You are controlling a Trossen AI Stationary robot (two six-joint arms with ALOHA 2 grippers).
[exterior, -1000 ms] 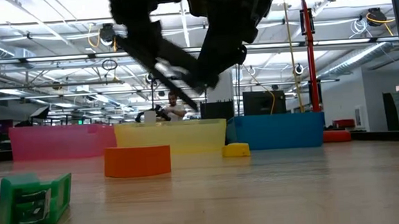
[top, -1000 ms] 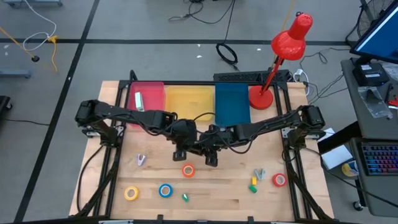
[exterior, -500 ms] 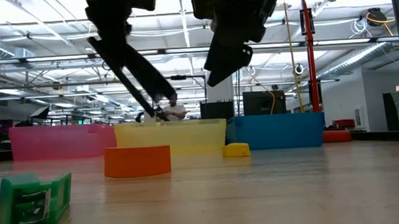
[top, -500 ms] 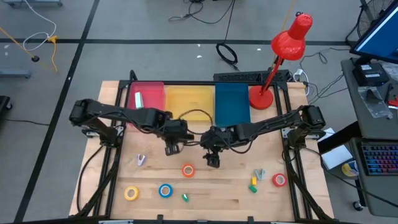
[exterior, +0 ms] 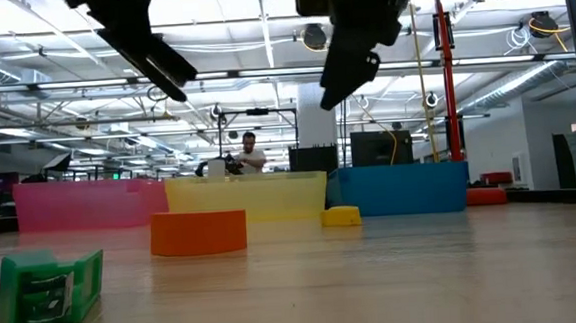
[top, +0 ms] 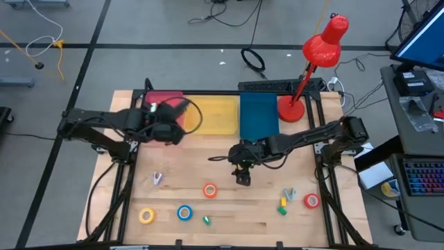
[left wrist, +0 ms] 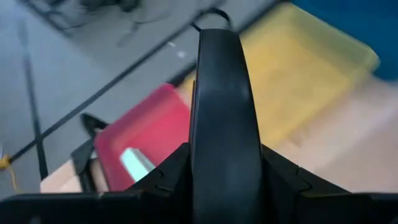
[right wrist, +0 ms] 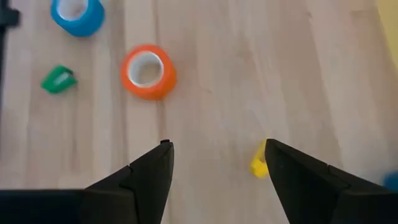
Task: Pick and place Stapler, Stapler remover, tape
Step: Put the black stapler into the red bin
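Four tape rolls on desk (top: 236,215): yellow (top: 146,216), blue (top: 184,212), orange (top: 209,189), red (top: 311,201). Three bins: pink (top: 158,104), yellow (top: 215,114), blue (top: 259,116). One red lamp (top: 316,59).

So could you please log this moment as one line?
left gripper: shut, over red bin | right gripper: open, above table | orange-red tape: on table

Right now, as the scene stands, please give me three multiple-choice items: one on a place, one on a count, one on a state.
1. The left gripper is: A) over the red bin; B) over the blue bin; C) beside the lamp.
2. Tape rolls on the table: A) two; B) four; C) six.
3. The right gripper is: A) open, empty; B) shut on a roll; C) shut on a stapler.
Answers: 1 A, the high view shows it above that bin. 2 B, the yellow roll, blue roll, orange roll and red roll lie there. 3 A, its fingers stand apart over the wood.
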